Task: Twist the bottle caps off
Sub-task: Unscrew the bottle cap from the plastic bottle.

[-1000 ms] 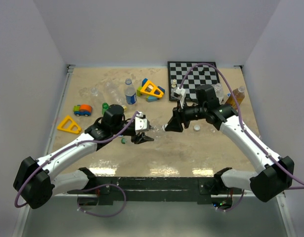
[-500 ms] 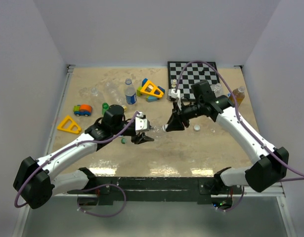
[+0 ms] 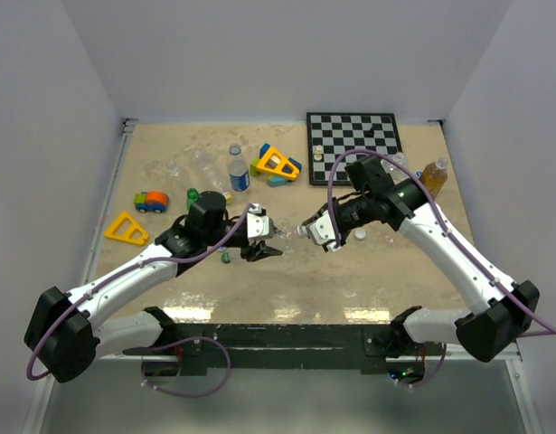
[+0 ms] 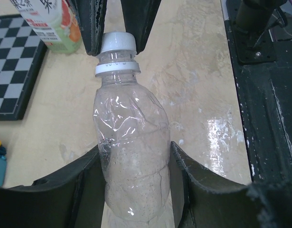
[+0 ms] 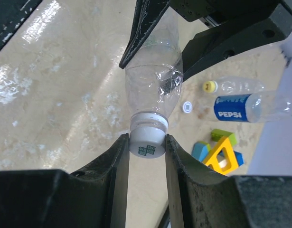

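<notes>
The table (image 3: 395, 280) lies bare along its near edge, while toys (image 3: 278, 165) and spare bottles (image 3: 239, 170) crowd the far left beside the chessboard (image 3: 354, 145). Since the earlier frame the right arm (image 3: 449, 253) has rolled its wrist, uncovering the chessboard; the left arm (image 3: 133, 271) is unchanged. At mid-table the left gripper (image 4: 136, 183) clasps the body of the clear bottle (image 4: 131, 142), and the right gripper (image 5: 146, 145) pinches its white cap (image 5: 146, 141).
</notes>
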Robot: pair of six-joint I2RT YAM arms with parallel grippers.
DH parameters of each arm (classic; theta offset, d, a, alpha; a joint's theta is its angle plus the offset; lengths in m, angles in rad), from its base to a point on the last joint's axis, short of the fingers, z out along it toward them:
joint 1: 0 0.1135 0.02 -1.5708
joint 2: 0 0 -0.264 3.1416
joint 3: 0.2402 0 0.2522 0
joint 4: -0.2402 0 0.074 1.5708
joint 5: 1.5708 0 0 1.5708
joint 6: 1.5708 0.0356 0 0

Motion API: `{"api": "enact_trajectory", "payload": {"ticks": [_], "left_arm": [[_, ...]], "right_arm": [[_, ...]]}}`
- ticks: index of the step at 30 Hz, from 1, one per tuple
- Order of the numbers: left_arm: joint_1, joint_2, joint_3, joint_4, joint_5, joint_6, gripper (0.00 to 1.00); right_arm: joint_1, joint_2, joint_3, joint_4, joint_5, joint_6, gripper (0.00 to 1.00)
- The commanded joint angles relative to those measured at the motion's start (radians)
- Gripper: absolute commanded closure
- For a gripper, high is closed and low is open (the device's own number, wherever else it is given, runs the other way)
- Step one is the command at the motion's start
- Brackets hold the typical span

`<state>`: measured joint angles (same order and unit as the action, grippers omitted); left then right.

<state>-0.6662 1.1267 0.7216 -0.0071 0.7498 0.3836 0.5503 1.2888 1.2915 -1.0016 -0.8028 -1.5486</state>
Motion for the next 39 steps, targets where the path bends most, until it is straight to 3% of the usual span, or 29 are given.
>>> {"api": "enact_trajectory", "payload": {"ticks": [1, 5, 6, 7, 8, 10, 13, 19, 21, 31, 39], "left_arm": [[0.002, -0.016, 0.007, 0.009, 0.036, 0.017, 1.0], [0.002, -0.015, 0.007, 0.009, 0.036, 0.015, 1.0], [0.001, -0.016, 0.009, 0.009, 0.036, 0.014, 1.0], [0.0, -0.015, 0.007, 0.009, 0.036, 0.015, 1.0], [0.0, -0.016, 0.007, 0.009, 0.036, 0.014, 1.0], [0.001, -0.016, 0.007, 0.009, 0.037, 0.014, 1.0], [0.002, -0.015, 0.007, 0.009, 0.039, 0.014, 1.0], [0.001, -0.013, 0.01, 0.009, 0.04, 0.008, 1.0], [0.001, -0.013, 0.01, 0.009, 0.04, 0.008, 1.0], [0.002, -0.013, 0.009, 0.009, 0.036, 0.008, 1.0], [0.002, -0.016, 0.01, 0.009, 0.036, 0.009, 1.0]], "right_arm": [[-0.01, -0.023, 0.006, 0.098, 0.007, -0.03, 1.0], [-0.01, -0.055, -0.026, 0.164, -0.056, 0.157, 0.73], [-0.01, -0.063, -0.032, 0.185, -0.059, 0.229, 0.49], [-0.01, -0.071, -0.032, 0.205, -0.058, 0.29, 0.33], [-0.013, -0.078, -0.031, 0.213, -0.055, 0.348, 0.24], [-0.012, -0.088, -0.012, 0.198, -0.061, 0.41, 0.18], [-0.012, -0.097, 0.018, 0.187, -0.033, 0.604, 0.16], [-0.015, -0.155, -0.056, 0.345, 0.056, 1.274, 0.13], [-0.015, -0.181, -0.098, 0.377, 0.073, 1.407, 0.13], [-0.015, -0.091, -0.15, 0.412, 0.082, 1.503, 0.18], [-0.015, -0.078, -0.149, 0.408, 0.031, 1.493, 0.33]]}}
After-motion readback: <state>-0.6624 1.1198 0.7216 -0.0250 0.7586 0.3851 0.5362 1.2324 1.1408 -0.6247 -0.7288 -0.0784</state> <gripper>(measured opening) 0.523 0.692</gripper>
